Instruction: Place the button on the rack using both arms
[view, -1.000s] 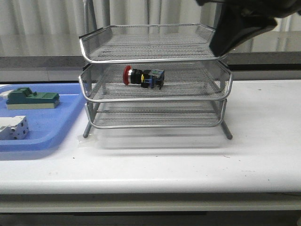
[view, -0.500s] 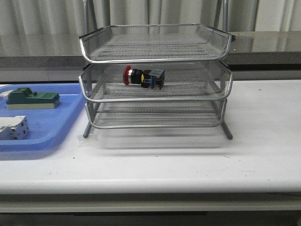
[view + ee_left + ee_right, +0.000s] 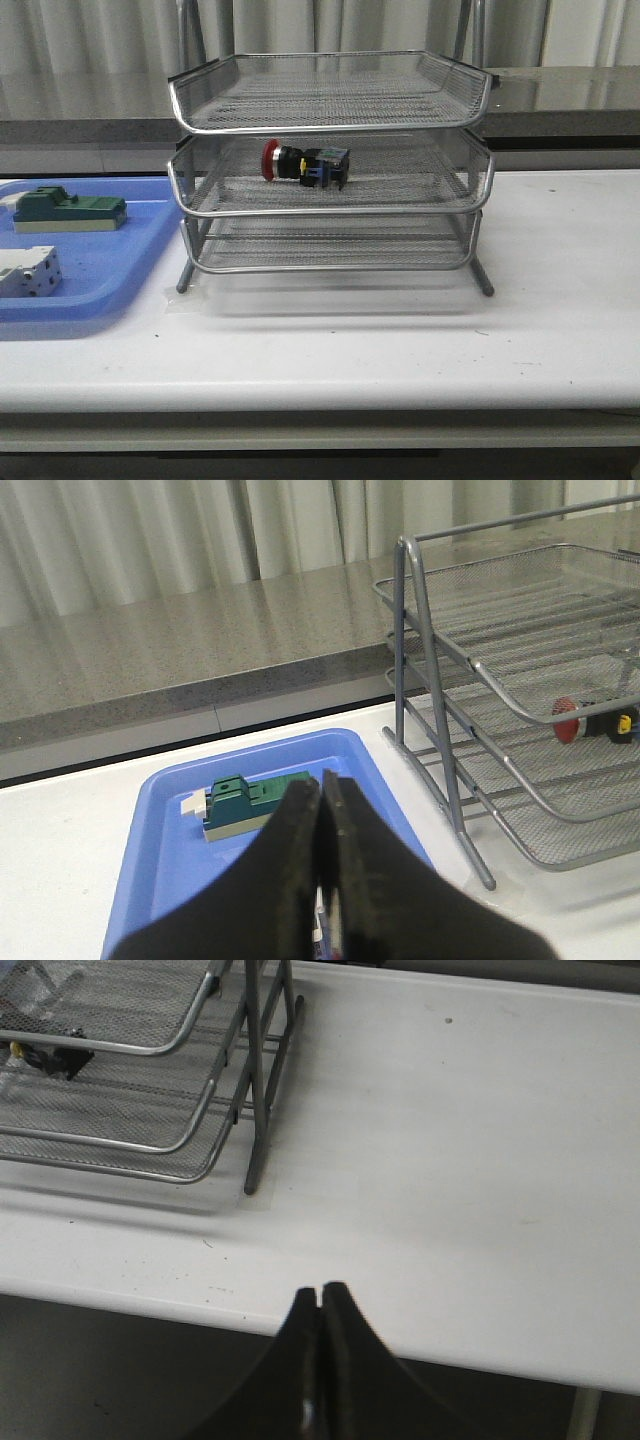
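L gripper (image 3: 322,880) has its fingers pressed together w/ nothing between them; it hangs above the blue tray (image 3: 160,810), well apart from the rack (image 3: 520,690). On that tray sits a green block (image 3: 248,798), just past the fingertips in the L wrist view. R gripper (image 3: 320,1360) is also closed tight on nothing, over the near edge of the white table (image 3: 450,1160), off to the side of the rack's leg (image 3: 262,1110). Neither arm shows in the front view. The button (image 3: 305,165) lies on its side in the rack's middle tier, red head pointing to the robot's L, blue-yellow rear block to the R, roughly mid-tray. Top and bottom tiers hold nothing visible. In front view the blue tray also carries a white terminal block (image 3: 28,272) nearer the front edge, green block farther back; tray sits just beside the rack on the L.
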`<act>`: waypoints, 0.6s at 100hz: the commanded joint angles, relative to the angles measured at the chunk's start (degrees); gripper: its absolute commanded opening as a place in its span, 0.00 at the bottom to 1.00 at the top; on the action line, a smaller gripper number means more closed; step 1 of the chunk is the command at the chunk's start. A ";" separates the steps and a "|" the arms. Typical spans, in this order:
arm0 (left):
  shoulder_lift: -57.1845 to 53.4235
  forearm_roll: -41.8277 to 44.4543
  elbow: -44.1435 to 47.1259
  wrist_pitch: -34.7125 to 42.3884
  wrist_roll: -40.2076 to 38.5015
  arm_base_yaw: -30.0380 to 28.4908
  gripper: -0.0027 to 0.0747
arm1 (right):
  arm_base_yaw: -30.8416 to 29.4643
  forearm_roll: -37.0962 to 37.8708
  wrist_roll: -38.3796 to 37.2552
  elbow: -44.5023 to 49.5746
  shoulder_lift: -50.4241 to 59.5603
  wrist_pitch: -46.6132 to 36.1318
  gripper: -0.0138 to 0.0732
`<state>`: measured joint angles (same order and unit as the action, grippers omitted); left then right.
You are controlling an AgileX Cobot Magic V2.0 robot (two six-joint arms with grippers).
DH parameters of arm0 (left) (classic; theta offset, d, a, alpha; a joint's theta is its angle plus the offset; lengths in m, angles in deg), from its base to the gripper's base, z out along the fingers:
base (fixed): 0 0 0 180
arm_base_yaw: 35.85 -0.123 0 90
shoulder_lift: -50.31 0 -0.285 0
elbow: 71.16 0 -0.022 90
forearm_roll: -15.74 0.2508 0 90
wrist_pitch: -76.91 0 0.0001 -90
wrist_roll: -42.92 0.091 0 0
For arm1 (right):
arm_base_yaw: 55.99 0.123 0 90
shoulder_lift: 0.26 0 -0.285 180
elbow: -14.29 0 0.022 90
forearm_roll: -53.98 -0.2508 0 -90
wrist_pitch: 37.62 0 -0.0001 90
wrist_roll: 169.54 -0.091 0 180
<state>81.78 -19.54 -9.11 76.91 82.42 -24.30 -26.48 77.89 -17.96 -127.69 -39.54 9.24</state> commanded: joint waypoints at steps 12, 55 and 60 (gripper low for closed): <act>0.37 -0.60 -1.73 3.76 -0.58 -0.19 0.01 | -0.15 4.88 1.17 -1.39 0.10 -2.30 0.09; 0.37 -0.60 -1.73 3.76 -0.58 -0.19 0.01 | -0.15 5.31 1.17 -1.39 0.10 -2.30 0.09; 0.37 -0.60 -1.73 3.76 -0.58 -0.19 0.01 | -0.15 5.73 1.29 -1.39 0.10 -2.30 0.09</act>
<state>81.78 -19.54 -9.11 76.91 82.42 -24.30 -26.48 80.71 -17.48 -127.69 -39.39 9.77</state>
